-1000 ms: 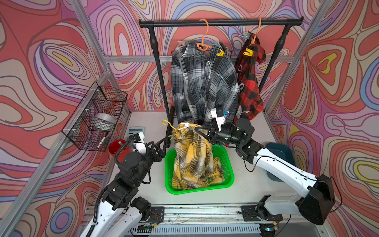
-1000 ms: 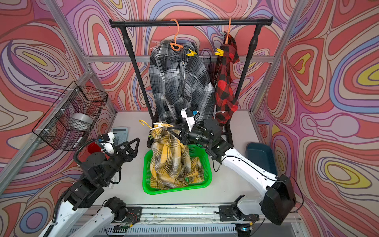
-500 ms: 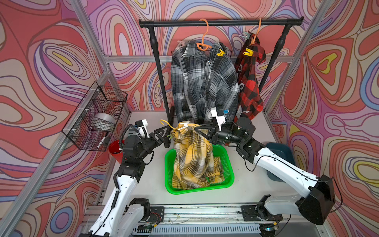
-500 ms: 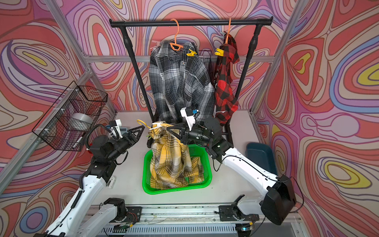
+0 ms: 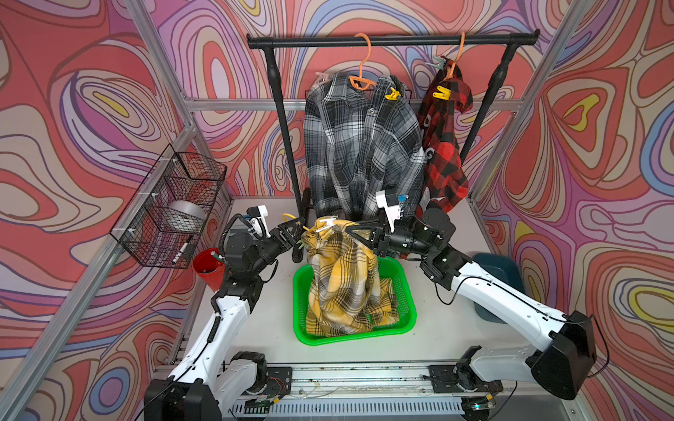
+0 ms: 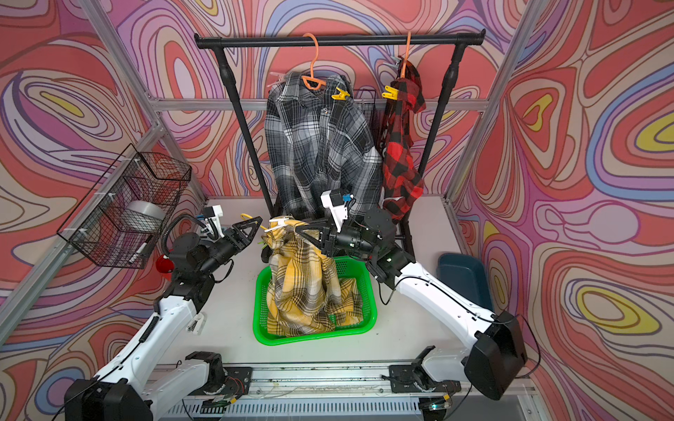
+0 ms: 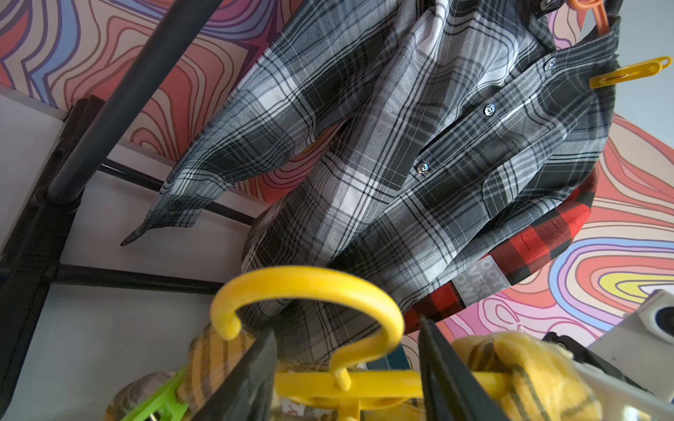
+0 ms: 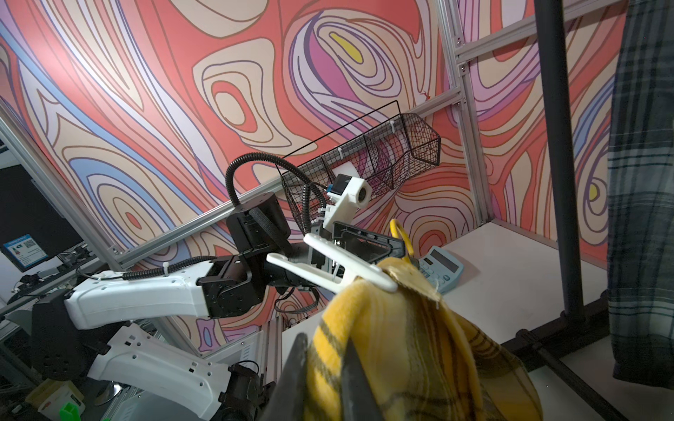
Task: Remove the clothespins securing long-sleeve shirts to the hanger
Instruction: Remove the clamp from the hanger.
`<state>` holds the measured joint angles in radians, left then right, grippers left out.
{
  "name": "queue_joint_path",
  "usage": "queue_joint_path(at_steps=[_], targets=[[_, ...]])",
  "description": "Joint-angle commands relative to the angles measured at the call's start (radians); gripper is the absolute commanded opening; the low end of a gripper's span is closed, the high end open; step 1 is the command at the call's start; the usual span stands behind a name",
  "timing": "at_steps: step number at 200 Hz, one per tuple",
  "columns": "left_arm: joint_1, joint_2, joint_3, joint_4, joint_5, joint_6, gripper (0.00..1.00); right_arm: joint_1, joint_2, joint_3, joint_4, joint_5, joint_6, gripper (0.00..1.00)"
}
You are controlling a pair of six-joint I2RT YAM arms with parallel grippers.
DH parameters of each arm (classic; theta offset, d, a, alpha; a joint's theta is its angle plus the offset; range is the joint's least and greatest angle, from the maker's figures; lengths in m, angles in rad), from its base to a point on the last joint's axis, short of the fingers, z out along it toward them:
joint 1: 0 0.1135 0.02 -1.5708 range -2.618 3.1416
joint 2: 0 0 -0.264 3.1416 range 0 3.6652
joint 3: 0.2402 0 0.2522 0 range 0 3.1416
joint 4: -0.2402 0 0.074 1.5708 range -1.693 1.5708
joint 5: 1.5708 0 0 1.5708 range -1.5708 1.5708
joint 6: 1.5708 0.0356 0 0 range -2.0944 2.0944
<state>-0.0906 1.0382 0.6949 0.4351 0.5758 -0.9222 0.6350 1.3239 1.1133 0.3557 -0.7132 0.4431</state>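
two pins show on the yellow shirt [image 5: 343, 277]: a white pin [image 8: 330, 268] clamped over the cloth at its top, and a green pin [image 7: 157, 397] just beside the left gripper [image 5: 296, 235], partly hidden. shirt is off the rail [image 5: 394, 39], its top held up over the green basket [image 5: 405, 288], tail slumped inside. right gripper [image 8: 321, 364] is clenched on a fold of yellow cloth just under the white pin, carrying the load. left gripper sits at the yellow hanger [image 7: 364, 388]; in the left wrist view its jaws stand apart either side of the hanger's neck, nothing pinched. step in hand, as i read it: steadying the hanger so this shirt's pins can come off. next move likely calls for the left jaws to close on the neck, or shift to a pin's tails and squeeze. cloth is slack, so the hanger may swing. grey shirt [image 5: 361, 145] hangs on the rail with a yellow pin [image 5: 393, 95] in place; red shirt [image 5: 443, 160] likewise, with a second yellow pin [image 5: 441, 93].
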Motion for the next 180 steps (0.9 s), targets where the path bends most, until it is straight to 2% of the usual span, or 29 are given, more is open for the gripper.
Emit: queue_joint_path(at_steps=[1,44,104,156,180], targets=[[0.006,0.046,0.035,0.140,0.016,-0.032,0.58,-0.005,-0.012,0.019,0.096,-0.022,0.036,0.00],[0.006,0.091,0.038,0.212,0.039,-0.051,0.51,-0.004,0.012,0.016,0.132,-0.027,0.065,0.00],[0.007,0.089,0.067,0.212,0.045,-0.010,0.29,-0.004,0.033,0.013,0.122,-0.031,0.075,0.00],[0.006,0.094,0.109,0.164,0.057,0.052,0.00,-0.005,0.021,-0.004,0.066,0.000,0.057,0.00],[0.006,0.093,0.152,0.088,0.079,0.126,0.00,-0.005,0.018,0.002,0.003,0.008,0.035,0.00]])
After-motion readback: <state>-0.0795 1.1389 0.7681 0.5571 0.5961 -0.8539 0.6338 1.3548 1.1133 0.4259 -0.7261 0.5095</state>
